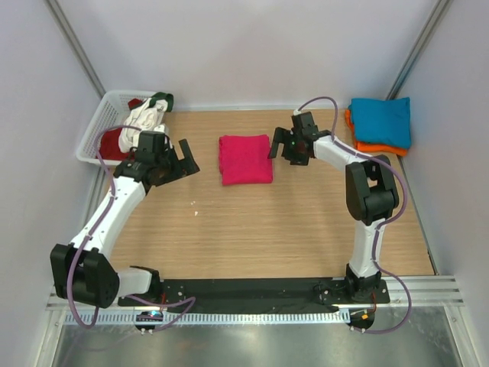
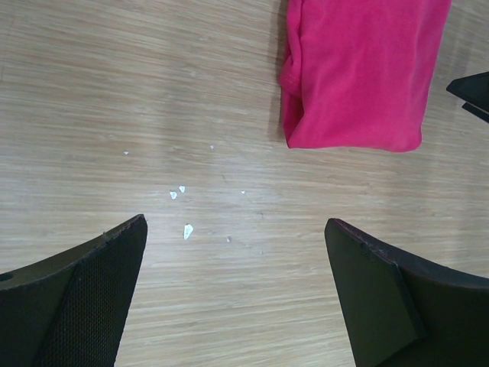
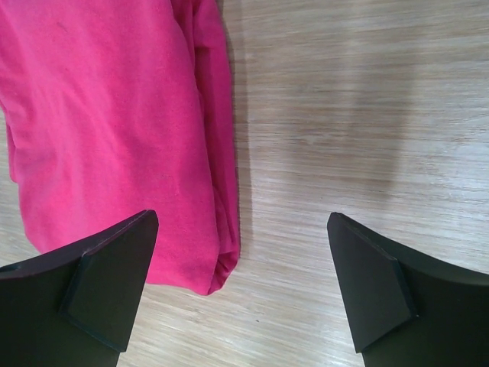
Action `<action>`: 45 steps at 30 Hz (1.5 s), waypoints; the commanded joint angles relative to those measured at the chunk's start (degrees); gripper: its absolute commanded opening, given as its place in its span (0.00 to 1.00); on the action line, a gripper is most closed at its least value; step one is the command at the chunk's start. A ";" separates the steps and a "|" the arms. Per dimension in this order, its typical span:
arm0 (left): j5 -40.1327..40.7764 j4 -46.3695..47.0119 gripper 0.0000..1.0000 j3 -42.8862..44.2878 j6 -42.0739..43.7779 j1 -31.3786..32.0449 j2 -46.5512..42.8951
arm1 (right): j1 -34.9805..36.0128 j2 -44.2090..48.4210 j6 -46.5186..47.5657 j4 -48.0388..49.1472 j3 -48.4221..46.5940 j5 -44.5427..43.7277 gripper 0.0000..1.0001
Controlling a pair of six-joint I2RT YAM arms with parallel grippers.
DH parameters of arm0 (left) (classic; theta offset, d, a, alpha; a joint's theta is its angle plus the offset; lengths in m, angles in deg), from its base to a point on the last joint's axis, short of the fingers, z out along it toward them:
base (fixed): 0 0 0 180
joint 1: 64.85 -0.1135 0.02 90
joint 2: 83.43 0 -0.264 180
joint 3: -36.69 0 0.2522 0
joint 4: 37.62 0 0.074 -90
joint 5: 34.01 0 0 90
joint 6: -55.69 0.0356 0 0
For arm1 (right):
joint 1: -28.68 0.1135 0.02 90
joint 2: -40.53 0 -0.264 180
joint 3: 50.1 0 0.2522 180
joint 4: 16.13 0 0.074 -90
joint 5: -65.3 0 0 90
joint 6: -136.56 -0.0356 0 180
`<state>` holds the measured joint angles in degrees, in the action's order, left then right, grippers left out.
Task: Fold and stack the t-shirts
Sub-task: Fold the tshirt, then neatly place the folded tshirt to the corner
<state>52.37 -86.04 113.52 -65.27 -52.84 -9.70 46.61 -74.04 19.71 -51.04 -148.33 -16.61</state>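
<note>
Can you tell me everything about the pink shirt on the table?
The pink shirt is bright magenta, plain, soft-looking cloth. It is folded into a neat, nearly square bundle with rounded edges and a few small creases. It lies flat on the wooden table, near the middle, by itself, not on any pile. The table is all that surely touches it. The right claw hangs open by its right edge; the left claw is open farther off on its left.
</note>
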 commanded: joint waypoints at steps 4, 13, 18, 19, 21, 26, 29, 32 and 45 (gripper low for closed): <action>1.33 0.11 1.00 -1.28 1.78 -0.14 -3.60 | 0.87 -2.06 -0.39 5.84 -0.97 0.25 1.00; 1.77 0.03 1.00 -2.33 3.36 -0.06 -4.83 | 2.63 -6.71 -1.45 12.27 -0.43 3.50 0.97; 2.83 -0.68 1.00 -1.90 4.50 -0.06 -5.18 | 2.81 -9.45 -1.80 13.06 -1.75 4.82 0.81; 3.00 -0.76 1.00 -1.90 4.68 -0.14 -5.01 | 2.90 -9.71 -2.06 12.97 -1.93 4.82 0.72; 3.00 -1.03 0.99 -1.81 4.77 -0.06 -4.92 | 3.25 -10.59 -2.68 12.45 -2.28 5.09 0.61; 2.91 -0.85 1.00 -2.16 4.68 -0.14 -5.09 | 4.30 -11.12 -2.24 11.74 -1.49 3.94 0.34; 3.00 -0.77 1.00 -2.07 4.77 -0.06 -4.92 | 4.39 -12.35 -0.58 7.45 -4.03 0.28 0.01; 3.09 -0.77 1.00 -1.72 4.77 -0.06 -4.65 | 3.60 -12.96 3.46 0.51 -9.74 -5.08 0.01; 5.29 0.47 0.99 1.00 5.30 -0.23 1.05 | -9.40 -10.86 25.78 -17.88 -27.77 -18.81 0.01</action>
<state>55.63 -86.85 111.47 -60.89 -52.84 -10.40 41.28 -87.78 36.89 -64.35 -174.01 -30.07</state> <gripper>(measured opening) 0.994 0.063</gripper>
